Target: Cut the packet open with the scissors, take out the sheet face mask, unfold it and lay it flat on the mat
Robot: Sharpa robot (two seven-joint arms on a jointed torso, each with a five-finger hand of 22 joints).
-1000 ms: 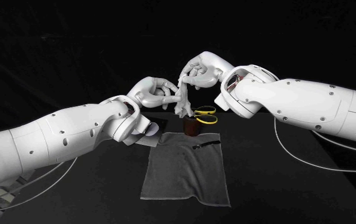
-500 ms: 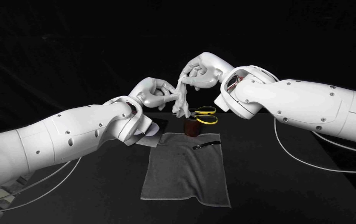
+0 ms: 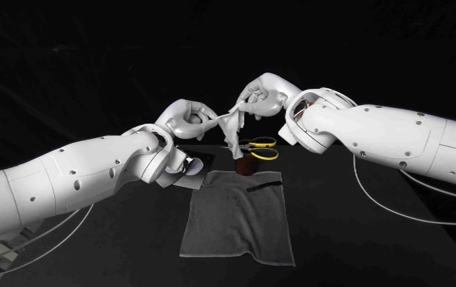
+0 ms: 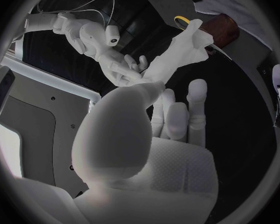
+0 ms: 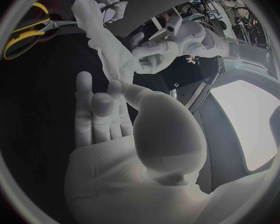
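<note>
The white sheet mask (image 3: 231, 129) hangs crumpled in the air between my two hands, above the far end of the grey mat (image 3: 238, 221). My left hand (image 3: 190, 119) pinches one upper edge and my right hand (image 3: 258, 96) pinches the other, with a short span stretched between them. The left wrist view shows the mask (image 4: 177, 50) running from my left hand (image 4: 165, 129) to the right hand (image 4: 124, 67). In the right wrist view the mask (image 5: 102, 40) rises from my right hand (image 5: 115, 129) toward the left hand (image 5: 155, 50). The yellow-handled scissors (image 3: 259, 147) lie on top of a brown object.
The silver packet (image 3: 190, 166) lies at the mat's far left corner, under my left arm. A brown object (image 3: 246, 165) stands at the mat's far edge below the mask. A thin dark strip (image 3: 264, 183) lies on the mat's far right part.
My left hand has shifted left and my right hand slightly right, drawing the mask's upper edge out between them. The mask's lower part still hangs bunched.
</note>
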